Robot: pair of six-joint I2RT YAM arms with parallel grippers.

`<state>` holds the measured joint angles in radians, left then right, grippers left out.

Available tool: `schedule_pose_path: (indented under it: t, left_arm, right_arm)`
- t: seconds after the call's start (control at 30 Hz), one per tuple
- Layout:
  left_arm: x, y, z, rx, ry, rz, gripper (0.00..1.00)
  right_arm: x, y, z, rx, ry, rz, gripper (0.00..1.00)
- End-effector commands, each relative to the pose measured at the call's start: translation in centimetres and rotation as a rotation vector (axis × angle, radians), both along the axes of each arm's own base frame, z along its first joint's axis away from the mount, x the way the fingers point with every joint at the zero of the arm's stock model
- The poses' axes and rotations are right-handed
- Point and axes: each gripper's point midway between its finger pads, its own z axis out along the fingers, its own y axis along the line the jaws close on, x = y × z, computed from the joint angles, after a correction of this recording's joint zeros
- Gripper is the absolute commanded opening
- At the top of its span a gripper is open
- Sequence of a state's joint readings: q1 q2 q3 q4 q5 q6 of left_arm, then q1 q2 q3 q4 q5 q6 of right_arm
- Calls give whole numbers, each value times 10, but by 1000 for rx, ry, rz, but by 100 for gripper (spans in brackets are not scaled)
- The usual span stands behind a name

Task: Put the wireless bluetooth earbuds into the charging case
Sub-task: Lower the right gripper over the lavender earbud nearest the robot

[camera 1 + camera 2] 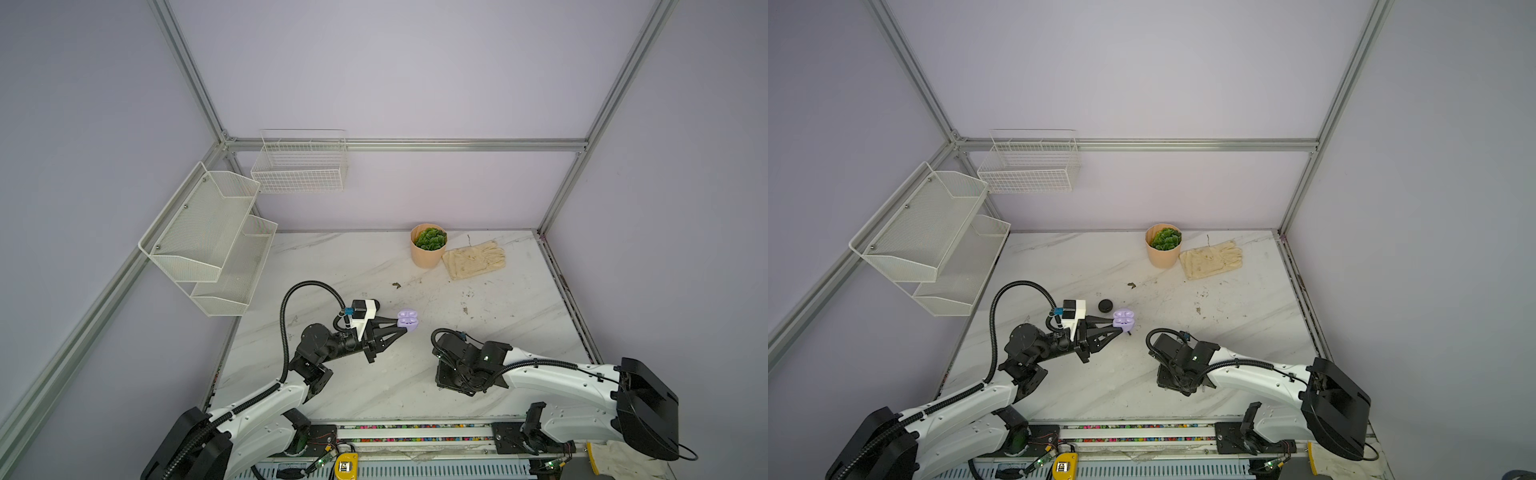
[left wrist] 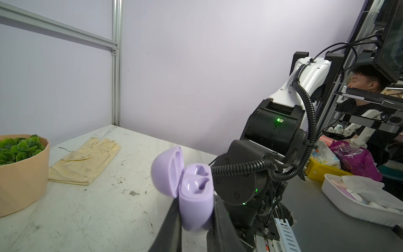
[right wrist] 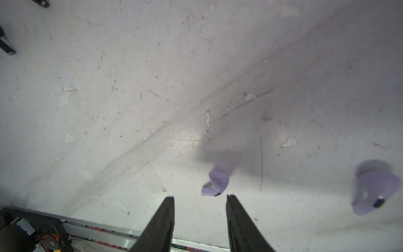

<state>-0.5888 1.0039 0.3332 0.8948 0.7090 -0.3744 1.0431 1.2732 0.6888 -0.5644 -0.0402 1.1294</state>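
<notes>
The left gripper (image 1: 399, 326) is clamped on the base of the lilac charging case (image 2: 194, 205) and holds it clear of the marble table (image 1: 498, 316). The lid is open and both wells are empty, presumably so the other arm can seat the buds. The right gripper (image 3: 200, 196) points down at the table, jaws apart with nothing between them. One lilac earbud (image 3: 216, 182) lies just beyond its tips and a second lilac earbud (image 3: 376, 187) farther off, both blurred. In both top views the right wrist hides them. A black round case (image 1: 1106, 306) shows in a top view, and two black earbuds are partly visible in the right wrist view.
</notes>
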Motion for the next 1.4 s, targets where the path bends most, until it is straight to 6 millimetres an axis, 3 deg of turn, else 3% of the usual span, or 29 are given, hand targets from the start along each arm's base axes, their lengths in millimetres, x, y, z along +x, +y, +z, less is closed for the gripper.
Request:
schedule_pose_path:
  t: [0.0, 0.47, 0.77, 1.37]
  left_arm:
    - [-4, 0, 0, -4, -25, -2, 0]
    - [-5, -1, -2, 2, -21, -7, 0]
    - [-5, -3, -5, 9, -15, -12, 0]
    - [-6, -4, -6, 13, -10, -14, 0]
  right_arm:
    - [-3, -12, -9, -50, 12, -40, 42]
    - [7, -13, -22, -98, -7, -4, 37]
    - [13, 2, -31, -119, 1, 70, 33]
    - [12, -4, -33, -172, 9, 92, 25]
